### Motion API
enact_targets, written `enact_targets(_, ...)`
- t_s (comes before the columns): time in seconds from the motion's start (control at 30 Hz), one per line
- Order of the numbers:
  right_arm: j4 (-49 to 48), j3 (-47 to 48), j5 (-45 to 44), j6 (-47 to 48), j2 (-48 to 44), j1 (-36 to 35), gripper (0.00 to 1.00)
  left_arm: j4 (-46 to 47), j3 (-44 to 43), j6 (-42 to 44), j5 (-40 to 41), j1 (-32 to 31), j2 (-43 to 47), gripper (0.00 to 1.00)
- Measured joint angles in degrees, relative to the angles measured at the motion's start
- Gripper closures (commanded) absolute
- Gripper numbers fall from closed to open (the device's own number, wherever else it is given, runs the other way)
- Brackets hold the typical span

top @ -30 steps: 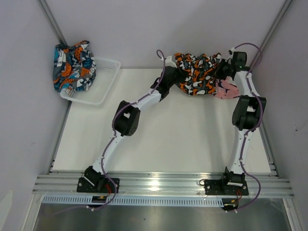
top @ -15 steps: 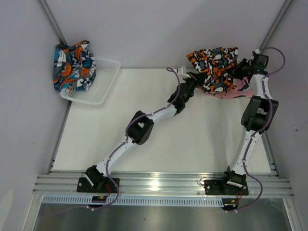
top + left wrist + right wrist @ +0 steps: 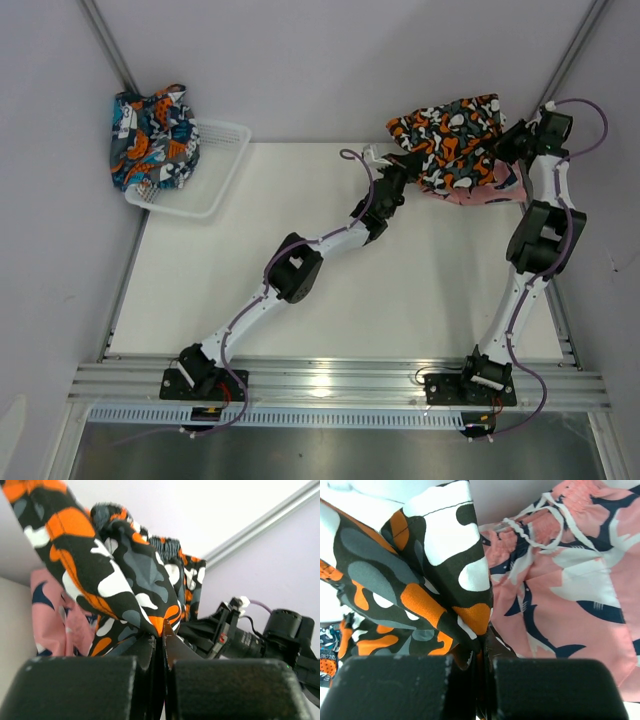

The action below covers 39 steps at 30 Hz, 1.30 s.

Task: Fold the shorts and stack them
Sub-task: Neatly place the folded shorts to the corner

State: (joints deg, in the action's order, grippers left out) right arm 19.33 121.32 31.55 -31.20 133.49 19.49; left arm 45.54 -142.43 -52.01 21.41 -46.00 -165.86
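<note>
black shorts (image 3: 450,135) clamped in left end effector (image 3: 161,635), right end effector (image 3: 482,652)

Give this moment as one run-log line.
left gripper: shut on black shorts | right gripper: shut on black shorts | black shorts: held over pink shorts | teal shorts: draped on basket

The white table (image 3: 400,290) carries a white mesh basket (image 3: 215,170) far left, pink shorts (image 3: 478,193) far right
</note>
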Motion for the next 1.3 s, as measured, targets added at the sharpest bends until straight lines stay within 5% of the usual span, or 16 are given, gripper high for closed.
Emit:
enact_targets(0.07,0.66,1.16,0.07,-0.33,0.09,-0.15,1.00,-0.17,-0.76,0.46,0.98,0.00,-0.13,0.98)
enact_targets(0.1,1.31,2.34,0.15,-0.39,0.22,-0.15,1.00,-0.24,-1.20,0.57,1.46,0.00,-0.13,0.86)
enact_targets(0.13,2.34,4.20,0.24,-0.59,0.61,-0.13,1.00,-0.31,-1.64,0.74,1.84,0.04,-0.13,0.32)
enact_targets(0.17,3.06,6.69,0.24,-0.79,1.18,-0.07,1.00,-0.35,-1.97,1.01,2.16,0.22,-0.13,0.02)
enact_targets(0.3,2.71,13.60,-1.66,-2.58,2.99,0.94,1.00,-0.04,-1.44,0.63,1.79,0.79,0.11,0.01)
enact_targets(0.63,5.64,17.84,-8.13,-4.00,9.86,4.35,0.98,-4.02,27.45,2.01,-4.90,4.96,17.33,0.01)
enact_targets(0.67,5.90,17.40,-8.33,-3.93,10.14,4.48,0.91,-4.72,29.53,2.03,-5.40,5.38,19.37,0.01)
enact_targets(0.7,6.29,16.96,-8.83,-3.91,10.38,4.50,0.64,-5.60,30.86,2.05,-5.70,5.73,21.00,0.01)
enact_targets(0.77,7.13,16.39,-9.55,-4.20,10.45,4.31,0.32,-6.86,32.39,2.08,-6.56,6.40,23.71,0.01)
enact_targets(0.83,7.50,16.39,-10.19,-4.15,10.45,4.09,0.19,-7.80,33.77,2.16,-6.91,6.93,26.23,0.01)
enact_targets(1.3,17.38,10.60,-20.24,2.43,0.94,3.58,0.09,-19.74,45.38,12.13,-7.39,7.13,41.97,0.01)
